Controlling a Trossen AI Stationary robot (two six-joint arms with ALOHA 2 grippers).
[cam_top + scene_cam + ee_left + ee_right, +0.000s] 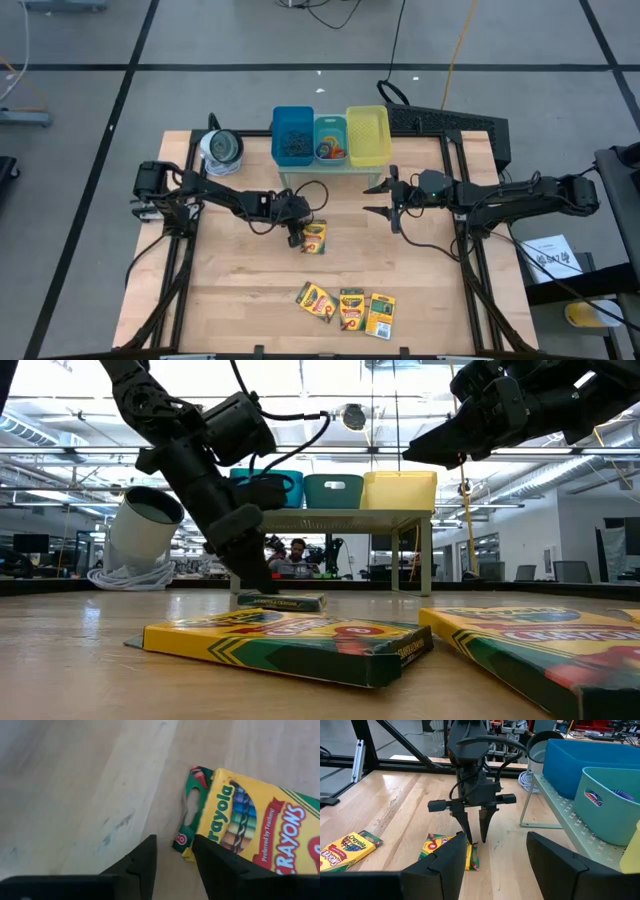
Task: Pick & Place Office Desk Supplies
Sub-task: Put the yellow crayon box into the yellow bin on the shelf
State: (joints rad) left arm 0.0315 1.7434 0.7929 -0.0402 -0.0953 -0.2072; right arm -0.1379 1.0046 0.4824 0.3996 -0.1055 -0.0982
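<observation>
One yellow-and-green crayon box (315,238) lies flat mid-table. My left gripper (175,851) points steeply down over the box's green flap end (192,805), open, with that end's corner between its fingertips. Three more crayon boxes (350,308) lie flat side by side near the table's front edge. My right gripper (380,198) hangs open and clear of the table, right of the centre, nothing between its fingers. Coloured ring bands (329,150) lie in the teal bin. My left gripper comes from above, slanting from the table's left, with one finger (468,834) over the crayon box's flap end (471,851) and the other (483,831) over the bare wood beyond it. I cannot tell whether either finger touches the box, which lies flat on the table.
A blue bin (292,118), a teal bin (330,126) and a yellow bin (367,135) stand on a low rack at the table's far edge. A round silvery-white roll (220,148) sits at the far left. Bare wood lies between the middle box and the three near ones.
</observation>
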